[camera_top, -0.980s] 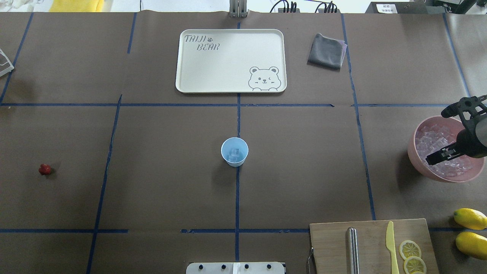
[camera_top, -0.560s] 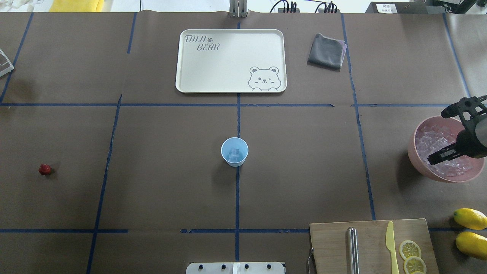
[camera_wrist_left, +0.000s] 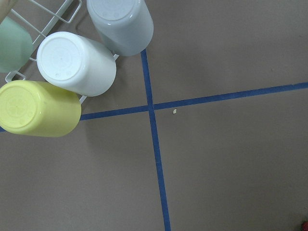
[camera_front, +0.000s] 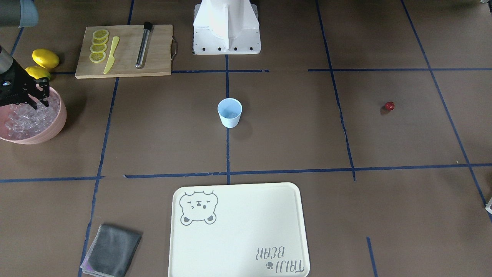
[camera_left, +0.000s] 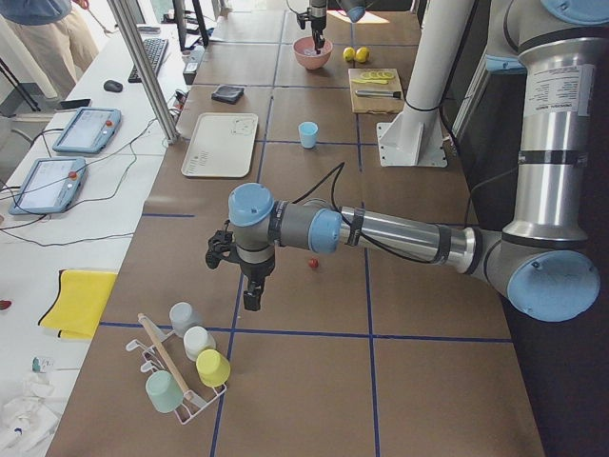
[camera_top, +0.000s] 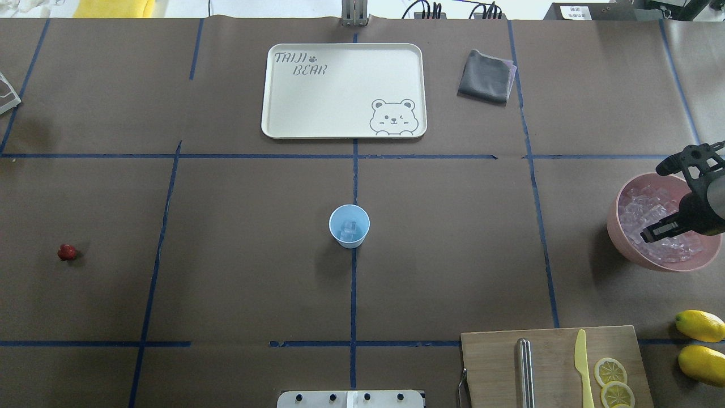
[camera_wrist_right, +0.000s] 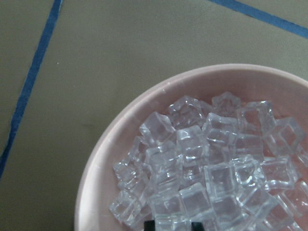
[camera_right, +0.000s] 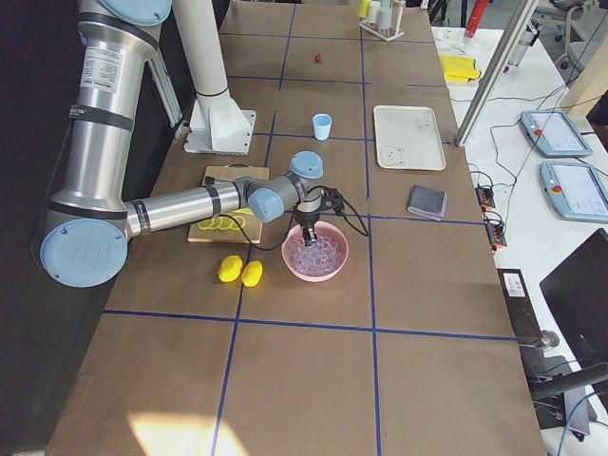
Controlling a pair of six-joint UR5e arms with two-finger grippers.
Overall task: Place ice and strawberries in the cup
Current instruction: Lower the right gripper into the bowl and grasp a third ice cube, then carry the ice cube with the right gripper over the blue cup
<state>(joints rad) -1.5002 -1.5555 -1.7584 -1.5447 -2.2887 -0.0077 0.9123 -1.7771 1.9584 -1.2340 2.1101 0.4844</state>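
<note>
right gripper (camera_top: 647,234) is still over the ice (camera_top: 634,208); tray (camera_top: 340,107) reads "taiji bear".

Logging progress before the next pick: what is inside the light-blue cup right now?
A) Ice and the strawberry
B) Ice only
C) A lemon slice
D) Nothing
B: the overhead view shows clear ice at the bottom of the cup, while the strawberry lies on the table, far off on the robot's left side.
</note>
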